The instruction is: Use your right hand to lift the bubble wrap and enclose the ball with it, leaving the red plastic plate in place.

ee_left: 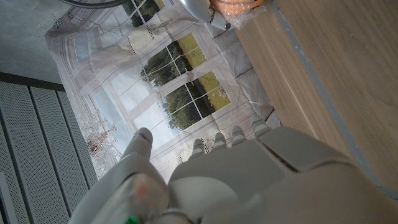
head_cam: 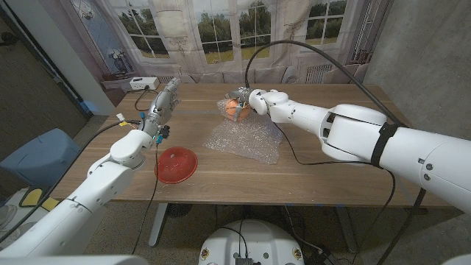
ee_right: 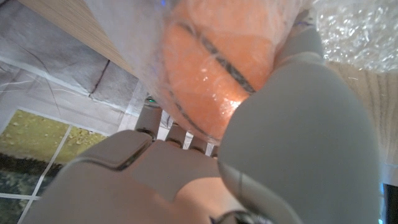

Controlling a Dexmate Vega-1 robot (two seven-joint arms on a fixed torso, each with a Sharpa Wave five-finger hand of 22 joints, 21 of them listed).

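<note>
Two hands are over the wooden table (head_cam: 324, 169), and we see them doing very different things. Our right hand (head_cam: 254, 99) is at the far middle of the table, grasping the orange ball (head_cam: 234, 109) through a fold of bubble wrap (head_cam: 246, 140); in the right wrist view the ball (ee_right: 217, 62), with its dark seam lines, sits behind the clear film and presses against the grey fingers (ee_right: 298, 130). The rest of the wrap lies crumpled on the table in front of the ball, spreading toward the near side. Our left hand (head_cam: 163, 103) is raised over the table's left part, holding nothing, fingers straight and apart. The red plastic plate (head_cam: 176, 163) sits near the front edge, left of the wrap and apart from it, with nothing in it.
</note>
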